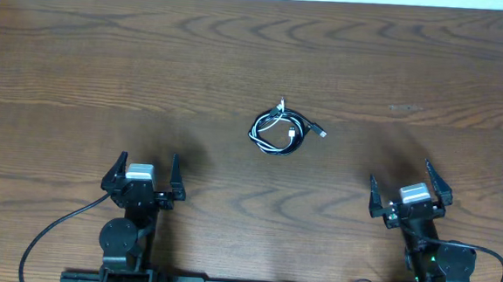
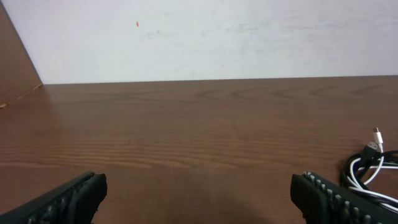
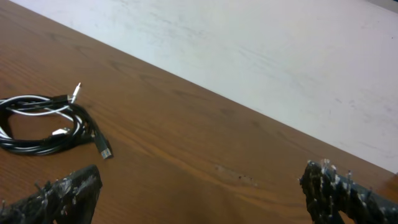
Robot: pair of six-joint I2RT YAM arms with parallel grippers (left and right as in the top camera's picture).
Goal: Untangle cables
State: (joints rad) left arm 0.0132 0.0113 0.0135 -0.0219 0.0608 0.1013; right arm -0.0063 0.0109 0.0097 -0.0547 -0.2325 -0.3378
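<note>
Midway across the table point(image 1: 81, 61), black and white cables point(image 1: 278, 129) lie coiled together.

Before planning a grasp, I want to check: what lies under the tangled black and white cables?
Only the brown wooden table shows through the loop of the thin black and white cables. What the cords themselves cover cannot be seen.

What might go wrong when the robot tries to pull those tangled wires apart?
The black cable and white cable are coiled together in one small bundle, so the open fingers might pinch both and pull the tangle tighter. Both lie flat on the wooden table, so a grab may miss or scrape the wood. Tugging just the black plug could drag the whole bundle along.
</note>
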